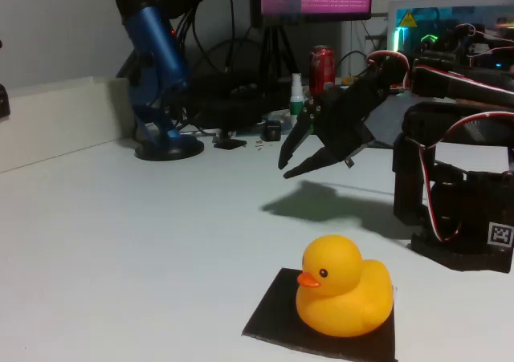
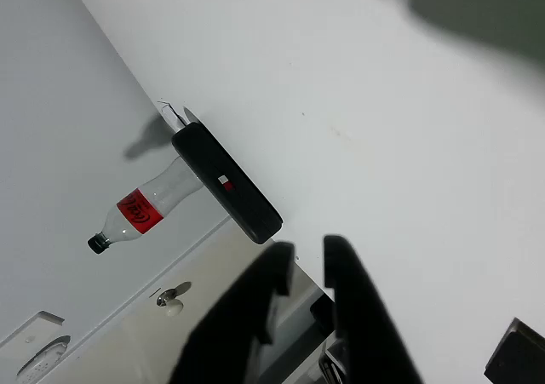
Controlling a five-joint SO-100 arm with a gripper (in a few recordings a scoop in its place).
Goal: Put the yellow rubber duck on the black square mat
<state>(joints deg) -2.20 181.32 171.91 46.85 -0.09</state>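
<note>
In the fixed view the yellow rubber duck (image 1: 345,296) sits upright on the black square mat (image 1: 267,318) near the front edge of the table, beak pointing left. My black gripper (image 1: 284,169) hangs in the air behind and above the duck, well apart from it, pointing down to the left. Its fingers stand a little apart with nothing between them. In the wrist view the gripper (image 2: 308,249) shows a narrow gap between the two dark fingers over the white table.
A blue microphone on a stand (image 1: 157,73) is at the back left, and a red can (image 1: 323,67) and small items are at the back. The arm's base (image 1: 458,209) is at the right. The wrist view shows a black bar-shaped device (image 2: 226,184) and a bottle (image 2: 145,207).
</note>
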